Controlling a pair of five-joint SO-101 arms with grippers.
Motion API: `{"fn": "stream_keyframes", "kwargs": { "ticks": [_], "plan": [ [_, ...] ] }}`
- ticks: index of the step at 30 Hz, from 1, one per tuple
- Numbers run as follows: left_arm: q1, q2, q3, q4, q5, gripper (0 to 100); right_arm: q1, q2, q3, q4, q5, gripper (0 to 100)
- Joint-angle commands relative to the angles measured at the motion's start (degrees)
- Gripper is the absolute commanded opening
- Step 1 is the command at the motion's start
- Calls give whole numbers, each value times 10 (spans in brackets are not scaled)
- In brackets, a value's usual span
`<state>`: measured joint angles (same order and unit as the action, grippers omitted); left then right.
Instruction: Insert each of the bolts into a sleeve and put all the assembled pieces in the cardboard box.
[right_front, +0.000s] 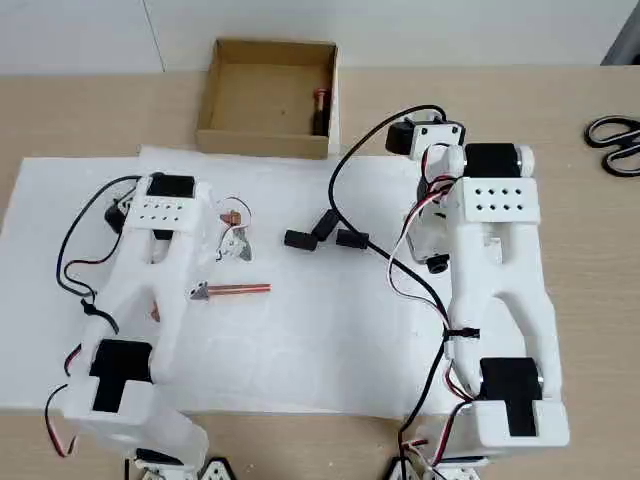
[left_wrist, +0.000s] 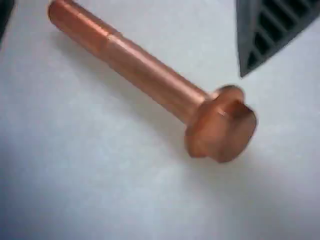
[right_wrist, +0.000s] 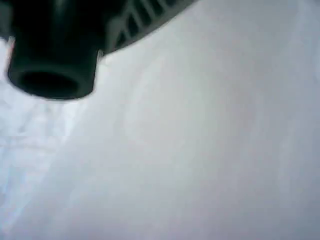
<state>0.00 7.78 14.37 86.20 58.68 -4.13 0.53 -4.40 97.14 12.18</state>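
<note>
While among sleeves (right_front: 300, 239), one black cable (right_front: 333, 185).

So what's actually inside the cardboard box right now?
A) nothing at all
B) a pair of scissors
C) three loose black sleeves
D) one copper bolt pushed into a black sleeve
D: the high view shows a single assembled piece, a copper bolt seated in a black sleeve, lying inside the cardboard box against one side wall.
</note>
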Motion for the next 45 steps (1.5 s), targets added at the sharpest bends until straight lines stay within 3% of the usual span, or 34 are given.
{"fn": "stream_keyframes", "kwargs": {
  "ticks": [1, 9, 17, 22, 26, 33, 41, 45],
  "plan": [
    [-3, -4, 22, -33, 1, 291, 1, -37, -3, 9, -8, 4],
    [-4, -4, 65, -91, 3, 280, 1, -37, -3, 9, -8, 4],
    [-4, -4, 115, -167, 1, 6, 2, -37, -2, 10, -8, 4],
    [2, -9, 116, -168, -11, 6, 2, -37, -2, 10, -8, 4],
    [2, -10, 80, -134, -84, 6, 2, -37, -2, 10, -8, 4],
    [-4, -4, -98, 55, -343, 6, 2, -37, -2, 10, -8, 4],
    [-3, -4, -73, 6, -618, 20, 2, -37, -2, 10, -8, 4],
    [-4, -4, -41, -12, -639, 69, 2, -37, -2, 10, -8, 4]
  ]
}}
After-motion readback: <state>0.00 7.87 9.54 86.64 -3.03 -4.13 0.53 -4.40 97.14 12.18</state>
